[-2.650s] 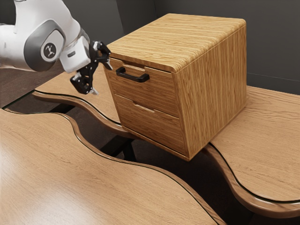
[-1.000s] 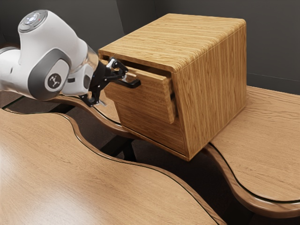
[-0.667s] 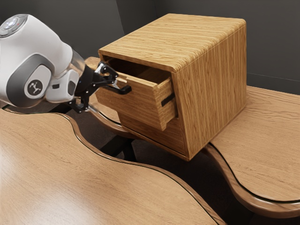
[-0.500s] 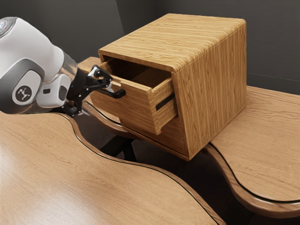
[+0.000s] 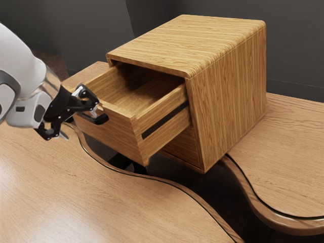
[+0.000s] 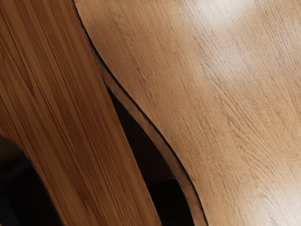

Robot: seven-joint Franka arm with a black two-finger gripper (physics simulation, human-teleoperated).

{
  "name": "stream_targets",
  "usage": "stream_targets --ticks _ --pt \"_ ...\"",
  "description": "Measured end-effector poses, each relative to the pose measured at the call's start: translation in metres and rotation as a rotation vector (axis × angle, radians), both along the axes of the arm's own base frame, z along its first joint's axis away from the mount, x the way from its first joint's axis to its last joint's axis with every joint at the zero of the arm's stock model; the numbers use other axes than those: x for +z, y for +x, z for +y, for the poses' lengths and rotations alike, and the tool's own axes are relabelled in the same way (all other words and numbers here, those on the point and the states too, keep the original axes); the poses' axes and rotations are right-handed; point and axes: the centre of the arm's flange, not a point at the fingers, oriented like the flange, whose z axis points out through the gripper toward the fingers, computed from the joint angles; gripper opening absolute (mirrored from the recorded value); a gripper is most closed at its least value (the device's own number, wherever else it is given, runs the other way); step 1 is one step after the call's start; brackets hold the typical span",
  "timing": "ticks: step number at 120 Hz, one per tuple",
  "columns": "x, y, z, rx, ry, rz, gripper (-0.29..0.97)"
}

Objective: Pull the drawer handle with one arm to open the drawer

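The wooden cabinet (image 5: 217,76) stands on the table with its top drawer (image 5: 129,109) pulled far out toward the exterior view's left, its empty inside showing. The lower drawer (image 5: 179,147) sits flush in the cabinet. My black gripper (image 5: 87,108) is open, with one finger hooked at the drawer's black handle (image 5: 96,119) at the drawer front. In the wrist view the drawer front (image 6: 56,117) runs close under my hand, beside the table top (image 6: 216,94).
The wavy-edged table sections (image 5: 76,192) are split by dark gaps (image 5: 167,177). Another table section (image 5: 288,162) lies at the exterior view's right. A dark wall stands behind the cabinet.
My gripper has moved toward the exterior view's left and downward with the handle, and the top drawer has slid from shut to far out of the cabinet.
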Motion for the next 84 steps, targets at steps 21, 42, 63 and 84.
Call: stream_targets --ticks 21,42,63,84 --pt "-0.006 -0.023 0.006 0.016 -0.008 0.024 0.68" --pt "0.004 -0.048 0.01 0.028 -0.015 0.009 0.68" --pt "0.045 -0.067 0.004 0.03 -0.008 -0.045 0.68" --pt "0.121 -0.022 -0.001 0.183 -0.064 -0.021 0.68"
